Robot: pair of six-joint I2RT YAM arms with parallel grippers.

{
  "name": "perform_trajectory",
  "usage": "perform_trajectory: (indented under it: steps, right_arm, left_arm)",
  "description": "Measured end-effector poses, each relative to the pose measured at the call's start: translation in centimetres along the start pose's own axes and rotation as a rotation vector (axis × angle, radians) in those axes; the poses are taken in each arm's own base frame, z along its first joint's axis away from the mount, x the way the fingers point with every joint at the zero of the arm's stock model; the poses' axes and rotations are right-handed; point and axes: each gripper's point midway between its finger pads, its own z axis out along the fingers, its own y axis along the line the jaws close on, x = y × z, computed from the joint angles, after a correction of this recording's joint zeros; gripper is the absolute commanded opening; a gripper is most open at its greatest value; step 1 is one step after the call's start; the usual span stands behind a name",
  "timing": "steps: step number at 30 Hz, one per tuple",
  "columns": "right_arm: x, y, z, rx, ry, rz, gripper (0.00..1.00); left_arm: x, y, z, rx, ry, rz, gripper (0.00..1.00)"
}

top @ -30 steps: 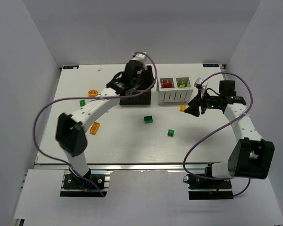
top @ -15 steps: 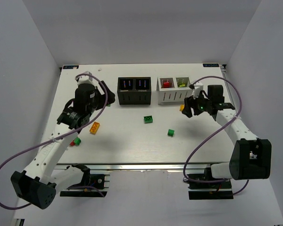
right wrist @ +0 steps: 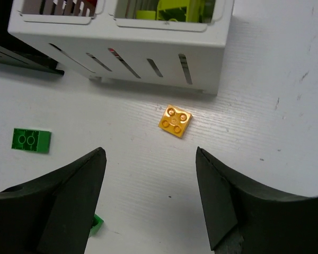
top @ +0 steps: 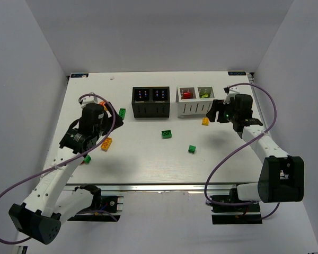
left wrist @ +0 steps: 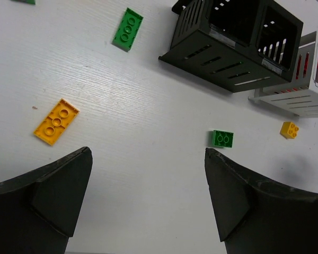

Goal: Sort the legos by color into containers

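Hovering over scattered legos [right wrist: 175, 121], left claw [left wrist: 147, 159] and right claw [right wrist: 149, 154] both gape empty.

Far centre: left container [top: 150, 110], with right container [top: 195, 109] just beside it on its right, bricks [top: 187, 94] in both its compartments. At that container's near-right corner, near my right gripper [right wrist: 148, 153]: square brick [right wrist: 175, 120]. Nearer, mid-table: middle brick [top: 166, 134]; nearer and right of it, near brick [top: 192, 149].
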Motion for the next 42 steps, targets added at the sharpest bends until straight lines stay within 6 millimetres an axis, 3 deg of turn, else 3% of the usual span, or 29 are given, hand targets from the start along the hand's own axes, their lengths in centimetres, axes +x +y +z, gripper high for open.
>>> perform_trajectory:
  steps: [9, 33, 42]
  right_arm:
    - [-1.2, 1.5, 0.1, -0.097, -0.046, -0.055, 0.72]
    - [-1.5, 1.5, 0.2, -0.086, -0.058, -0.005, 0.72]
    - [-1.4, 2.3, 0.1, -0.135, -0.054, -0.022, 0.72]
  left_arm:
    - [1.5, 2.2, -0.1, -0.064, 0.024, -0.027, 0.96]
    - [4.3, 5.4, 1.8, -0.141, 0.117, -0.057, 0.96]
    - [4.5, 6.5, 2.3, -0.168, 0.14, -0.081, 0.96]
